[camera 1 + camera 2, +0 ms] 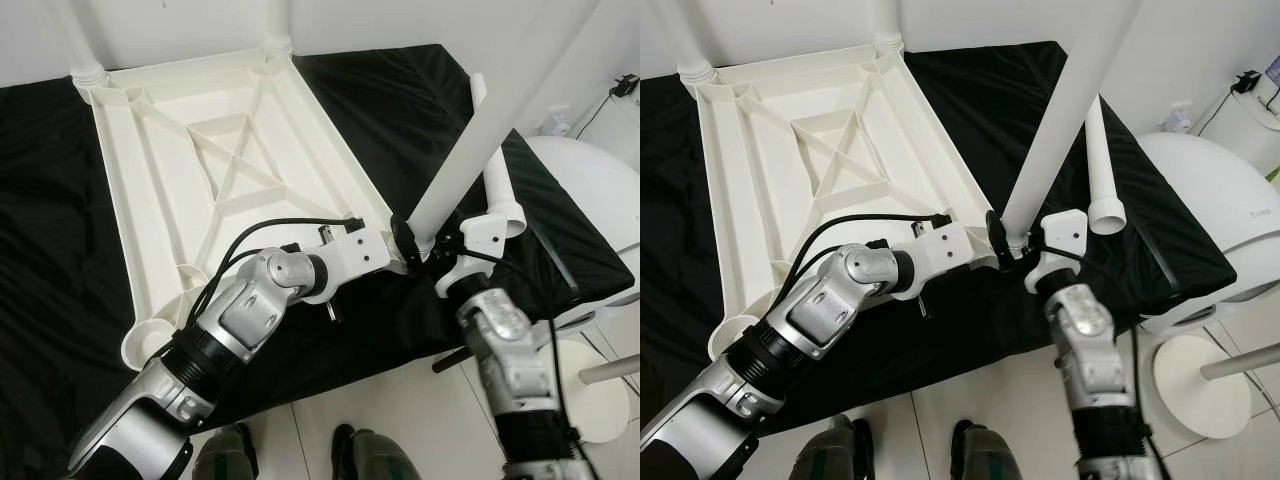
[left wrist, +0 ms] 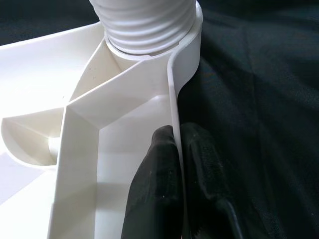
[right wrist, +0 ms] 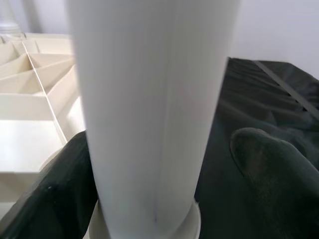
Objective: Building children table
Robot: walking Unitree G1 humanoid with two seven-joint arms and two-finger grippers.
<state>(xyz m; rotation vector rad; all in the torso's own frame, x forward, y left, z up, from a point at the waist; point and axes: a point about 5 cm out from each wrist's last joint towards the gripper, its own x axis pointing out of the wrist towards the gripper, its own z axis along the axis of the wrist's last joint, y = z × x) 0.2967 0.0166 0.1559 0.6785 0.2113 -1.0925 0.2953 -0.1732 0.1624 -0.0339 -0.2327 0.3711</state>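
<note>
A black cloth covered the work surface, with pale floor tiles at its near edge and a white rounded appliance off to the cloth's right; on the cloth lay the white tabletop, upside down, its ribbed underside up; legs stood in its two far corner sockets, and a loose leg lay on the cloth just right of the tabletop.

The left arm reached forward across the tabletop's near right part, bent at the wrist; the left gripper sat at the near right corner, its black fingers close together, pinching the tabletop's thin rim wall between them, just below the threaded leg end in the socket.

The right arm came up from the cloth's near edge; the right gripper stood open around the upright leg at that same corner, one finger on either side of the tube, near its base.
</note>
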